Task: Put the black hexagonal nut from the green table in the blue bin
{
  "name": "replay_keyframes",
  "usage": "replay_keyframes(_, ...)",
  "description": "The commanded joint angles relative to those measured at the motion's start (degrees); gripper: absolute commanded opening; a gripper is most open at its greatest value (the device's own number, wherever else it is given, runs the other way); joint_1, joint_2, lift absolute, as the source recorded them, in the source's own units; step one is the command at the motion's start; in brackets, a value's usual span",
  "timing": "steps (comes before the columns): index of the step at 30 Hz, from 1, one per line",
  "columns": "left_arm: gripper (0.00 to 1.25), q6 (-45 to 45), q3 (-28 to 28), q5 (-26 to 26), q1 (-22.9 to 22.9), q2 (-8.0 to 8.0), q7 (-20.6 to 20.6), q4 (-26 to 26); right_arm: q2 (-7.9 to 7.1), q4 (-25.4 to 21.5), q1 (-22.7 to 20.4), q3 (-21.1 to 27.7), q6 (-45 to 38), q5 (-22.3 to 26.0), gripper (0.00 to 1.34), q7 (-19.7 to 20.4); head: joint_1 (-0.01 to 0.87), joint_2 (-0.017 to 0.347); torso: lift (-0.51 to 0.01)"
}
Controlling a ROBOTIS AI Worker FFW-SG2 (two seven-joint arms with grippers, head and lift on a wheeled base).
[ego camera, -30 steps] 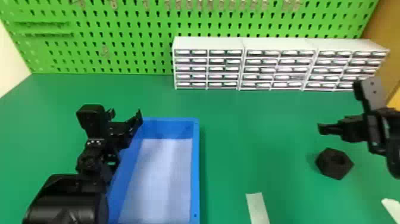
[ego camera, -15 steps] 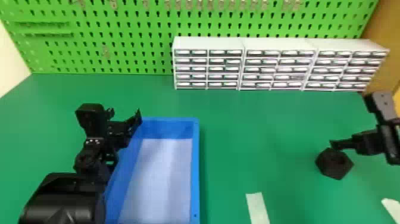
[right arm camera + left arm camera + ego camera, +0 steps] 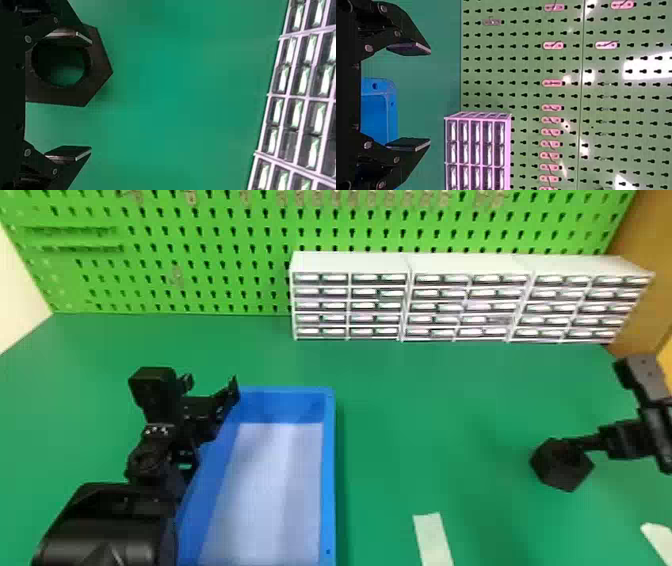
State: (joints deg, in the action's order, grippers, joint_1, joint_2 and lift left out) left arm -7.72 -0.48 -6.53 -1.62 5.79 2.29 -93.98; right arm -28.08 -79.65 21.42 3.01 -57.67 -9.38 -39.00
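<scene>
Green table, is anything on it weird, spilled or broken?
Nothing on the green table looks spilled or broken. The pale strip and the pale piece at the robot's side look a bit odd, because they lie slanted with no clear use. The black hexagonal nut looks fine.

The left arm [image 3: 110,525] enters from the bench's [image 3: 410,390] near side over its left half, its claw [image 3: 211,384] aimed toward the bench's far edge. In the left wrist view, that claw's two flat black fingers stand wide apart. The right claw [image 3: 620,440] is over the right part of the bench, near the right edge. In the right wrist view, its fingers are spread too, with a broad gap between the tips.
</scene>
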Motion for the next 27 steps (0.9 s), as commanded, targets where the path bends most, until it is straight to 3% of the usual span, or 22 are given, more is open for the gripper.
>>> replay_keyframes(1, 0.81, -0.01, 0.04, -0.06, 0.12, 0.01, 0.0, -0.06, -0.4, 1.51, 0.38, 0.24, 0.02, 0.15, 1.01, -0.55, 0.686, 0.051, -0.096)
replay_keyframes(17, 0.81, -0.19, -0.05, -0.06, 0.39, 0.01, 0.09, -0.06, -0.57, 9.42, 5.48, -5.47, 0.9, -0.38, 1.01, -1.87, 0.686, 0.051, -0.096)
replay_keyframes(27, 0.81, -0.19, -0.05, -0.15, 0.39, 0.1, 0.18, -0.15, -0.22, 13.46, 6.97, -6.09, 2.13, -1.52, 1.01, -2.4, 0.686, 0.051, -0.096)
